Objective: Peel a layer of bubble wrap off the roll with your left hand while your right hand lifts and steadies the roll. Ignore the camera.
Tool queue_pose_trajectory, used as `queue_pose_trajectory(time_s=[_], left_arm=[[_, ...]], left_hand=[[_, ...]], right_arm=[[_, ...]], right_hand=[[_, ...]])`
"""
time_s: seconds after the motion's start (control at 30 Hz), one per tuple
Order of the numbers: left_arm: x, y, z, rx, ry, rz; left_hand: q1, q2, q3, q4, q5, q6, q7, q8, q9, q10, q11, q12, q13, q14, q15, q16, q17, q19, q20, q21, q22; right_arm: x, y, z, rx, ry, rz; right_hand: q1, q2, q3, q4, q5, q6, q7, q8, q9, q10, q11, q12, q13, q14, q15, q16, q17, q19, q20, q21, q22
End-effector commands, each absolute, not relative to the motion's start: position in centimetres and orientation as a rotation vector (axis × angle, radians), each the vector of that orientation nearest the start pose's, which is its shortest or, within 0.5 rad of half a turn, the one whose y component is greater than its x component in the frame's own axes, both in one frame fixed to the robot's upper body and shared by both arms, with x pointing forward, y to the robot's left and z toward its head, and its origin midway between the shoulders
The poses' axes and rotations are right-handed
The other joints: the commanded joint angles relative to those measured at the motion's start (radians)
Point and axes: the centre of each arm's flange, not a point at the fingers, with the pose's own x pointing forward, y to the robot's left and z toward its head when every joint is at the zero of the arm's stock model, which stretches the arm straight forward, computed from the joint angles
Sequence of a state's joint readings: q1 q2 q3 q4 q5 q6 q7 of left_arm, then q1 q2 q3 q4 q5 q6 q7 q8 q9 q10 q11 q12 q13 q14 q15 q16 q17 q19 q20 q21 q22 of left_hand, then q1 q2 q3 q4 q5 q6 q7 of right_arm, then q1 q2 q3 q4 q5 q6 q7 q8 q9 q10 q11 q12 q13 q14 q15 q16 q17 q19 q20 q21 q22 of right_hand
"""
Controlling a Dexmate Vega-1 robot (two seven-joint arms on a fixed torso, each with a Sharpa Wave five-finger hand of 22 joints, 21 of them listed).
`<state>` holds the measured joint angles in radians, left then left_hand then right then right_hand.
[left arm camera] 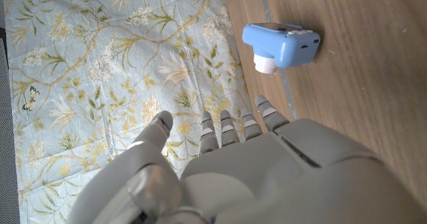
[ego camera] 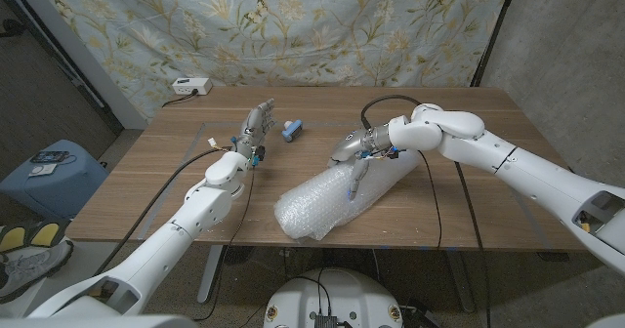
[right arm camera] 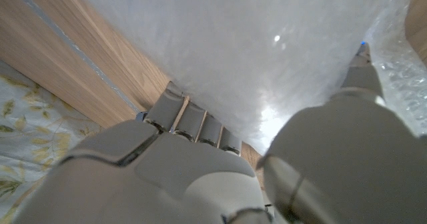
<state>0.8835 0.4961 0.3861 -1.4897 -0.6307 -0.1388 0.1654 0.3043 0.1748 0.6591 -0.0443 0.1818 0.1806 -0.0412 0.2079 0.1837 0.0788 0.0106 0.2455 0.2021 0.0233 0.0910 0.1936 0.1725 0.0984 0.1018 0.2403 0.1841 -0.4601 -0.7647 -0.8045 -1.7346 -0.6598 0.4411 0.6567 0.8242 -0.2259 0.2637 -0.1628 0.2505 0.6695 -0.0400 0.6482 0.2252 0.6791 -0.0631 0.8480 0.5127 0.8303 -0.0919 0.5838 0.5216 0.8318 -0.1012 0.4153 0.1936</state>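
Observation:
The bubble wrap roll (ego camera: pixel 337 199) lies slantwise on the wooden table (ego camera: pixel 146 186), near its front edge. My right hand (ego camera: pixel 354 157) is on the roll's far upper side. In the right wrist view its fingers (right arm camera: pixel 193 121) are tucked between the roll (right arm camera: pixel 267 44) and the tabletop, and the thumb (right arm camera: pixel 360 77) presses on the wrap, so it grips the roll. My left hand (ego camera: pixel 256 128) is held over the table well left of the roll, fingers (left arm camera: pixel 230 127) stretched out and apart, with nothing in it.
A small blue toy camera (ego camera: pixel 294 129) (left arm camera: pixel 280 45) lies just right of my left hand. A white box (ego camera: pixel 191 86) with a cord sits at the table's back left corner. A black cable (ego camera: pixel 430 196) crosses the table right of the roll.

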Motion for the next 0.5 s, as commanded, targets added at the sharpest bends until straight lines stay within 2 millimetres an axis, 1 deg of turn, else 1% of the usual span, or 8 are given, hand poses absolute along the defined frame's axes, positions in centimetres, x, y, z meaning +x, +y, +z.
queue_pose_trajectory(time_s=[0.03, 0.1, 0.13, 0.17, 0.23, 0.37, 0.4, 0.5], left_arm=[[63.8, 25.3, -2.1, -0.089, -0.54, -0.142], [63.8, 25.3, -2.1, -0.089, -0.54, -0.142], [63.8, 25.3, -2.1, -0.089, -0.54, -0.142], [63.8, 25.3, -2.1, -0.088, -0.54, -0.142], [63.8, 25.3, -2.1, -0.09, -0.54, -0.142], [63.8, 25.2, -2.1, -0.09, -0.542, -0.143], [63.8, 25.2, -2.0, -0.089, -0.544, -0.143], [63.7, 25.2, -1.8, -0.086, -0.549, -0.142]], left_hand=[[0.014, -0.001, 0.002, -0.006, 0.009, 0.012, -0.001, 0.002, 0.004, 0.006, -0.003, 0.004, 0.005, 0.008, 0.002, 0.0, 0.002, 0.005, 0.007, 0.004, 0.003], [0.015, -0.001, 0.002, -0.007, 0.009, 0.014, 0.0, 0.002, 0.004, 0.007, -0.002, 0.004, 0.005, 0.008, 0.002, -0.001, 0.002, 0.005, 0.006, 0.004, 0.003], [0.015, -0.001, 0.002, -0.007, 0.009, 0.016, 0.0, 0.003, 0.005, 0.007, -0.002, 0.004, 0.005, 0.008, 0.001, -0.001, 0.002, 0.005, 0.006, 0.004, 0.003], [0.015, -0.001, 0.001, -0.007, 0.009, 0.017, 0.001, 0.002, 0.005, 0.008, -0.002, 0.004, 0.005, 0.009, 0.002, -0.001, 0.002, 0.005, 0.008, 0.004, 0.003], [0.016, -0.001, 0.001, -0.007, 0.009, 0.018, 0.001, 0.002, 0.005, 0.009, -0.002, 0.004, 0.005, 0.01, 0.002, 0.0, 0.002, 0.006, 0.008, 0.004, 0.003], [0.016, -0.001, 0.0, -0.008, 0.009, 0.018, 0.002, 0.001, 0.005, 0.009, -0.003, 0.004, 0.005, 0.01, 0.002, 0.0, 0.003, 0.006, 0.009, 0.003, 0.003], [0.016, -0.001, 0.0, -0.008, 0.009, 0.018, 0.002, 0.001, 0.005, 0.009, -0.003, 0.004, 0.005, 0.011, 0.002, 0.0, 0.003, 0.006, 0.008, 0.003, 0.003], [0.017, 0.0, 0.0, -0.008, 0.008, 0.021, 0.004, 0.002, 0.005, 0.01, -0.004, 0.004, 0.005, 0.011, 0.001, -0.001, 0.003, 0.006, 0.009, 0.003, 0.003]], right_arm=[[55.6, -10.5, 2.8, -1.929, -0.744, 0.852], [55.5, -10.6, 3.1, -1.907, -0.735, 0.86], [55.5, -10.6, 3.2, -1.896, -0.728, 0.863], [55.5, -10.6, 3.3, -1.888, -0.721, 0.867], [55.5, -10.6, 3.6, -1.867, -0.704, 0.877], [55.5, -10.7, 4.1, -1.82, -0.667, 0.904], [55.5, -10.7, 4.2, -1.8, -0.654, 0.915], [55.5, -10.9, 4.8, -1.753, -0.628, 0.93]], right_hand=[[0.21, 0.183, 0.044, -0.002, -0.01, 0.083, -0.053, 0.015, 0.001, 0.096, -0.066, 0.013, -0.001, 0.044, -0.142, 0.01, 0.017, 0.027, -0.08, 0.02, 0.004], [0.222, 0.185, 0.044, -0.003, -0.015, 0.094, -0.055, 0.018, 0.0, 0.118, -0.072, 0.02, -0.002, 0.062, -0.142, 0.013, 0.025, 0.036, -0.08, 0.028, 0.006], [0.224, 0.185, 0.044, -0.002, -0.017, 0.097, -0.054, 0.02, 0.0, 0.125, -0.067, 0.02, -0.005, 0.064, -0.141, 0.011, 0.026, 0.037, -0.081, 0.029, 0.007], [0.226, 0.186, 0.044, -0.001, -0.019, 0.103, -0.051, 0.021, -0.001, 0.132, -0.067, 0.021, -0.009, 0.068, -0.141, 0.01, 0.027, 0.038, -0.082, 0.031, 0.007], [0.229, 0.187, 0.044, -0.001, -0.02, 0.103, -0.051, 0.021, -0.001, 0.135, -0.069, 0.02, -0.011, 0.072, -0.142, 0.009, 0.028, 0.04, -0.083, 0.034, 0.008], [0.234, 0.186, 0.043, -0.001, -0.025, 0.108, -0.051, 0.022, -0.002, 0.138, -0.066, 0.019, -0.014, 0.079, -0.142, 0.005, 0.031, 0.044, -0.083, 0.039, 0.009], [0.235, 0.186, 0.043, 0.0, -0.026, 0.108, -0.05, 0.022, -0.002, 0.139, -0.069, 0.019, -0.014, 0.081, -0.141, 0.004, 0.032, 0.044, -0.082, 0.04, 0.009], [0.237, 0.185, 0.042, 0.001, -0.028, 0.108, -0.049, 0.022, -0.003, 0.139, -0.066, 0.02, -0.012, 0.086, -0.141, 0.002, 0.034, 0.045, -0.082, 0.043, 0.01]])
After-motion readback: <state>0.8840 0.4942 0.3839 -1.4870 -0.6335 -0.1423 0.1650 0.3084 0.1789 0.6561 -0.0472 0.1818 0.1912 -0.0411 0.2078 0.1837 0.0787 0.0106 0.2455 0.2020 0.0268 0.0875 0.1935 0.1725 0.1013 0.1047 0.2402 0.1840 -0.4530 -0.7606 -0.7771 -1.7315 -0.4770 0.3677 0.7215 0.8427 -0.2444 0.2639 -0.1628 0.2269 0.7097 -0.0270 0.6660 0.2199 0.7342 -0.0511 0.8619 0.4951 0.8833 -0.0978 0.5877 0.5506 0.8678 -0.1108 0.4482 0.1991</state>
